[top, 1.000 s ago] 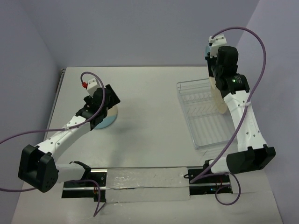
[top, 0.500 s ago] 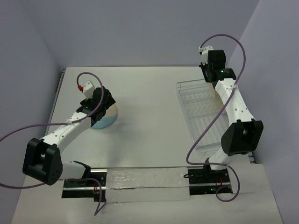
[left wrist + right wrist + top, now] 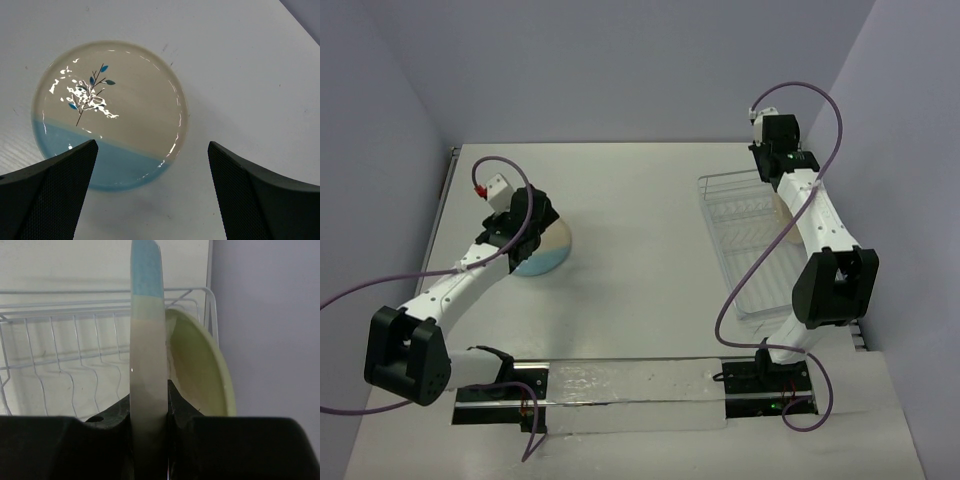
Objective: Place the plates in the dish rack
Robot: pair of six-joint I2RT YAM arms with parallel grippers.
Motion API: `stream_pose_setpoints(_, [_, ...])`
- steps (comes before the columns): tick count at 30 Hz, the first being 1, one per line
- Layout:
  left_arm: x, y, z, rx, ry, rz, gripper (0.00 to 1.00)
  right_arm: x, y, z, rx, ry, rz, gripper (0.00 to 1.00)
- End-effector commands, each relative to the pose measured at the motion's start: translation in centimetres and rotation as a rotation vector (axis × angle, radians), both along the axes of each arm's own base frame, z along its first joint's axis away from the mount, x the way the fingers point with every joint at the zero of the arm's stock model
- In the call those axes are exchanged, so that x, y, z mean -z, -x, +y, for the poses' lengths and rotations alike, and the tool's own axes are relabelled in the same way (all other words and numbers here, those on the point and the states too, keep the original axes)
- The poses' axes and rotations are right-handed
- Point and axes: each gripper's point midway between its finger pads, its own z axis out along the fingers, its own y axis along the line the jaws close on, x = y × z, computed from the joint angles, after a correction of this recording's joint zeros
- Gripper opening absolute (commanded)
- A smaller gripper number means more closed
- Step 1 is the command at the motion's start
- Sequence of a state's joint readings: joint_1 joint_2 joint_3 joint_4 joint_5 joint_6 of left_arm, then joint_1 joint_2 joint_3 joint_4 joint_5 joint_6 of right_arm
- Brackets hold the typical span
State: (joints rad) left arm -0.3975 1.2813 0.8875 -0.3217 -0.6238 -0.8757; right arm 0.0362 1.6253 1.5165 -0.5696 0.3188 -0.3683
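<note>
While pinching plate (image 3: 146, 330) upright, right tool (image 3: 149, 412) outstretched

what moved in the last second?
Left claw, open, slid left, uncovering more of the flat-lying cream-and-blue round plate on the table. Right claw, shut on the edge-up cream-and-blue plate, lowered toward the clear rectangular dish rack, elbow folding in. Flat plate and rack stayed.

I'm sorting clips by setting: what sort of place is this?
Probably a robotics lab, not a kitchen: white table, plain lilac walls, left arm and right arm mounted at the table edge.
</note>
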Motion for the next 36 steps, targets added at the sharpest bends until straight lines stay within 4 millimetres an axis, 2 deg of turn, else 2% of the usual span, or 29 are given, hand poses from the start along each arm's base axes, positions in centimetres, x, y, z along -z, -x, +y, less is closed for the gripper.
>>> stream_pose_setpoints(1, [-0.4,0.6,1.0,-0.052,0.007,-0.002,0.99,-5.2,-0.9,-1.6,0.097,0.001,-0.208,0.0])
stream_pose_setpoints(4, [-0.4,0.9,1.3,-0.073,0.009,0.005,0.99,-4.6,-0.5,-1.8,0.114,-0.022,-0.2,0.0])
stream_pose_setpoints(9, [-0.6,0.9,1.2,-0.076,0.031,-0.013,0.99,-3.7,-0.2,-0.8,0.071,-0.107,-0.184,0.0])
stream_pose_setpoints(10, [-0.7,0.8,1.1,-0.078,0.034,-0.015,0.99,-3.4,-0.1,-1.5,0.079,-0.114,-0.177,0.0])
stream_pose_setpoints(20, [-0.3,0.7,1.2,-0.101,0.024,0.019,0.99,0.6,-0.3,-3.0,0.071,-0.189,-0.057,0.0])
stream_pose_setpoints(29, [-0.2,0.2,1.0,-0.111,0.022,0.033,0.99,2.8,-0.1,-4.0,0.053,-0.202,0.012,0.0])
stream_pose_setpoints(33, [-0.2,-0.3,0.8,-0.11,0.019,0.041,0.99,2.6,0.0,-3.8,0.032,-0.212,0.011,0.0])
stream_pose_setpoints(35, [-0.2,-0.5,0.7,-0.106,0.017,0.045,0.99,2.1,0.3,-3.8,0.008,-0.191,0.007,0.0])
stream_pose_setpoints(36, [-0.1,-0.6,0.6,-0.104,0.018,0.048,0.99,1.2,0.2,-4.2,0.02,-0.176,-0.023,0.0])
